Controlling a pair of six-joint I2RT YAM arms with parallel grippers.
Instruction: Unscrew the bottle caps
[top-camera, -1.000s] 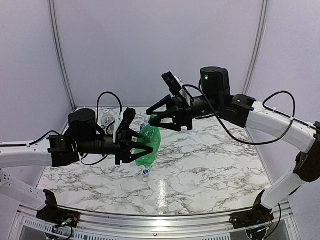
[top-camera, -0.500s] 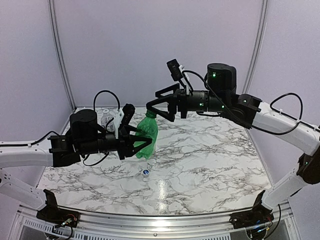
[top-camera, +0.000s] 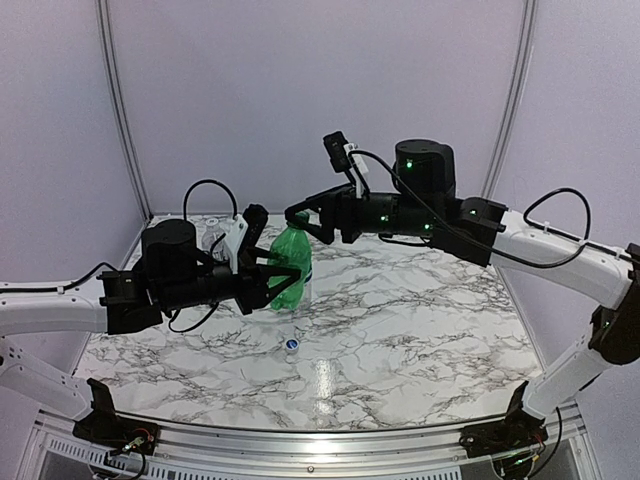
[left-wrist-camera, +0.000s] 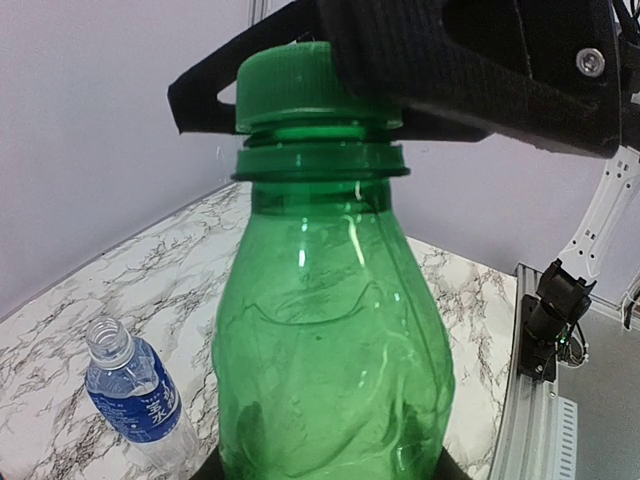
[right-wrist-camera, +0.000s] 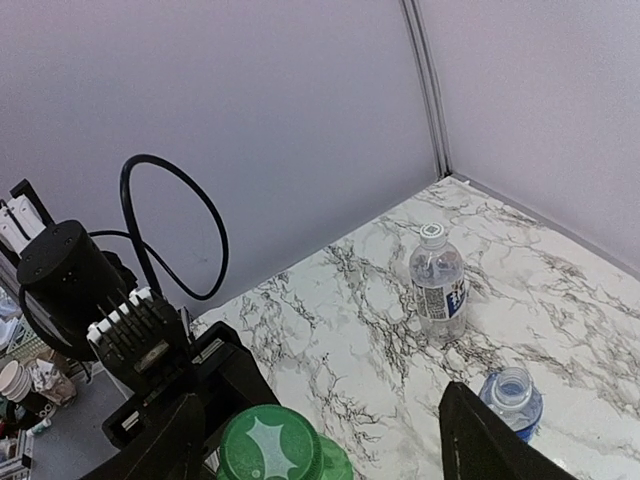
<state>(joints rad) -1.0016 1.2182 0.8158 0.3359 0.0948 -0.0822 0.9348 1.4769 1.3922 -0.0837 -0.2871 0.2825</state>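
My left gripper (top-camera: 280, 280) is shut on the lower body of the all-green bottle (top-camera: 291, 262) and holds it upright above the table. Its green cap (left-wrist-camera: 300, 88) is on the neck. My right gripper (top-camera: 297, 222) is open, its fingers (right-wrist-camera: 478, 440) standing on either side of the green cap (right-wrist-camera: 270, 447), one close beside it. The blue-label bottle (left-wrist-camera: 130, 395) stands on the table with no cap. The clear white-label bottle (right-wrist-camera: 438, 280) stands further back with its whitish cap (right-wrist-camera: 432, 233) on. A blue cap (top-camera: 291, 345) lies loose on the table.
The marble table (top-camera: 420, 320) is walled by pale panels at the back and sides. The left arm's body and looped cable (right-wrist-camera: 170, 230) sit just left of the green bottle. A metal rail (top-camera: 320, 445) runs along the near edge.
The left gripper has swung the green bottle from tilted to upright. The right gripper has moved left and down, so that its open fingers bracket the cap.
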